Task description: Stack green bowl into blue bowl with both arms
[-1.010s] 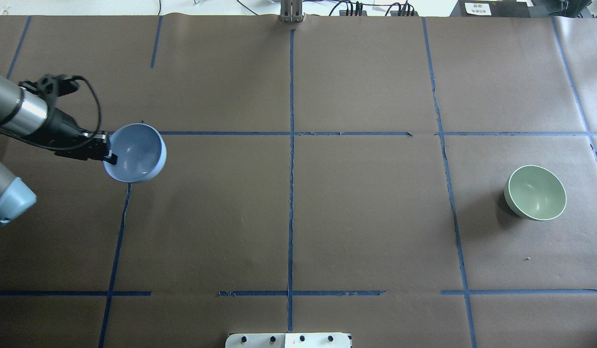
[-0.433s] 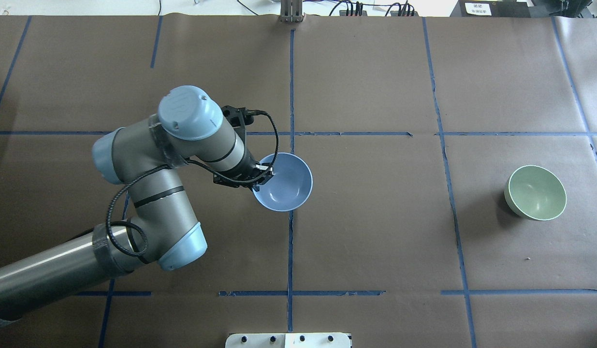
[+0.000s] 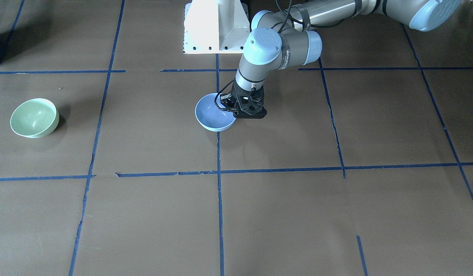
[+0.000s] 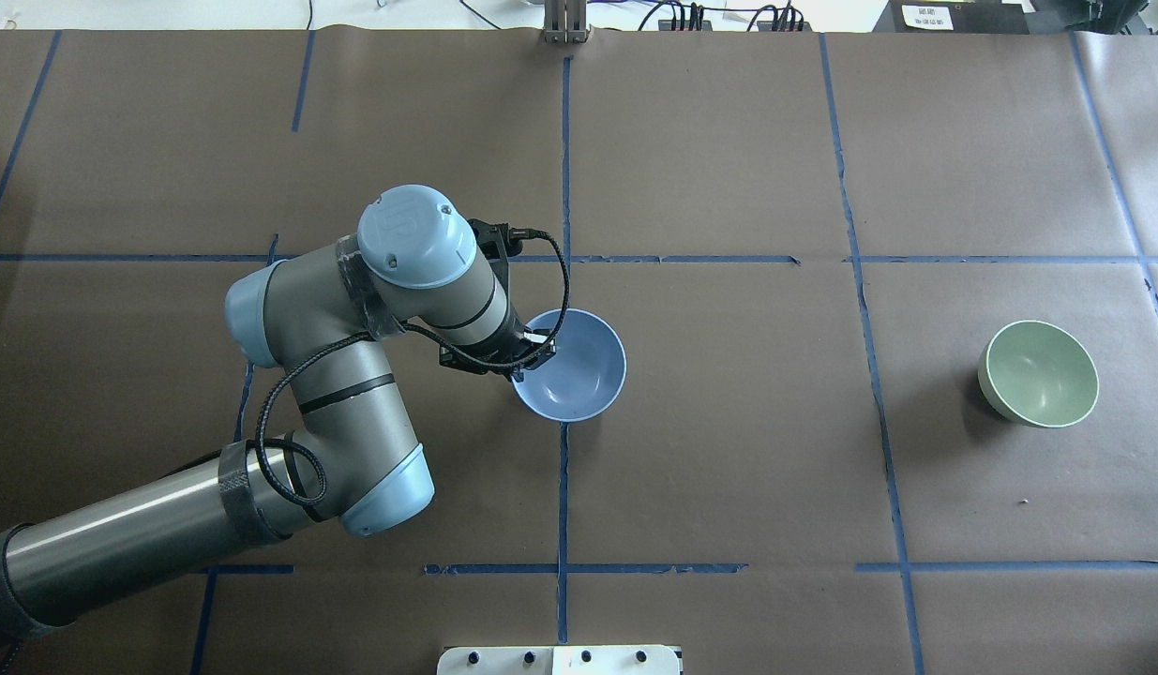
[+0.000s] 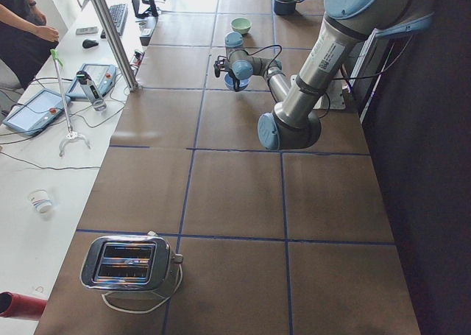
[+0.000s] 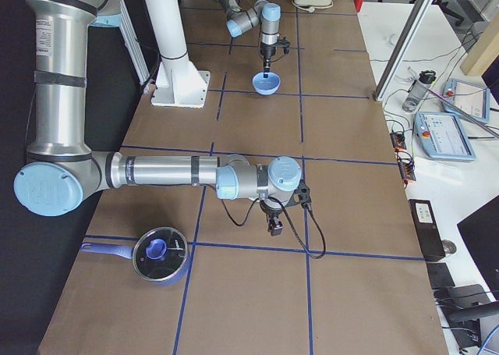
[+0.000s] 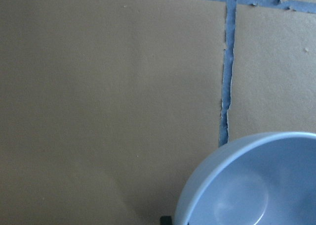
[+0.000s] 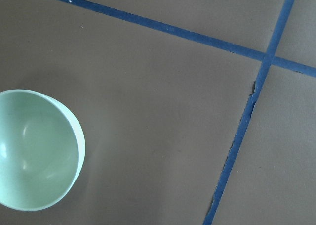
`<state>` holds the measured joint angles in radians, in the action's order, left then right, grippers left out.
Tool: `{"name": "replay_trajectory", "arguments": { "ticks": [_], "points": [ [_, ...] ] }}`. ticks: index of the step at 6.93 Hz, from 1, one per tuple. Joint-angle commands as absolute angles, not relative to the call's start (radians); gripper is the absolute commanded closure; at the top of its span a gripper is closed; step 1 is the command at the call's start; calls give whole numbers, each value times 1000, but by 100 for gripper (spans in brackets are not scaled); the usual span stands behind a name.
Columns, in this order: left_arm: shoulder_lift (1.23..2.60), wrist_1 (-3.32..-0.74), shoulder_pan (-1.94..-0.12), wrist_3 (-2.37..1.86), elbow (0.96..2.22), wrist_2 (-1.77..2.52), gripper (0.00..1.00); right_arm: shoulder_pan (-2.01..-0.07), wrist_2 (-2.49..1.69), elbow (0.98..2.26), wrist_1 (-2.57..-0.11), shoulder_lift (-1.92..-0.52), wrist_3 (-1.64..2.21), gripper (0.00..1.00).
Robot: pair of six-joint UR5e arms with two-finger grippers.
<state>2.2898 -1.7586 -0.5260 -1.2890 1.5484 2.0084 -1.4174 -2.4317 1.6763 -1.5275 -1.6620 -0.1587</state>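
Observation:
The blue bowl [image 4: 583, 370] is at the table's middle, on the centre tape line; it also shows in the front view [image 3: 213, 114] and the left wrist view [image 7: 252, 185]. My left gripper [image 4: 533, 354] is shut on its rim on the side towards my left, pointing down [image 3: 231, 110]. I cannot tell whether the bowl touches the table. The green bowl [image 4: 1038, 373] stands upright and alone at the right; it also shows in the front view [image 3: 33, 117] and the right wrist view [image 8: 34, 151]. My right gripper [image 6: 274, 228] shows only in the exterior right view; it is open.
The white pedestal [image 3: 215, 27] stands at the robot's edge of the table. A lidded pot [image 6: 160, 255] sits at the table's right end and a toaster [image 5: 129, 265] at its left end. Blue tape lines cross the brown table cover.
My left arm has carried the blue bowl from the table's left to its middle. The green bowl has not moved.

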Motion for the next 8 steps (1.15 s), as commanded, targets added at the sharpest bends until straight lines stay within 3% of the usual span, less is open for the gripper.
{"name": "replay_trajectory", "arguments": {
  "ticks": [1, 2, 5, 6, 8],
  "points": [
    [2292, -1785, -523, -1290, 1522, 2008, 100, -1417, -2433, 1671, -1529, -1663, -156, 0],
    [2292, -1807, -523, -1290, 1508, 2008, 96, -1417, -2433, 1667, -1529, -1663, -156, 0],
    [2290, -1806, -523, -1289, 1517, 2008, 7, -1417, -2433, 1672, -1528, -1661, -155, 0],
    [2281, -1796, -547, -1293, 1585, 2014, 0, -1417, -2431, 1672, -1529, -1661, -143, 0],
    [2173, -1787, -661, -1295, 1753, 2070, 0, -1360, -2459, 1680, -1318, -1675, 170, 0]
  ]
}}
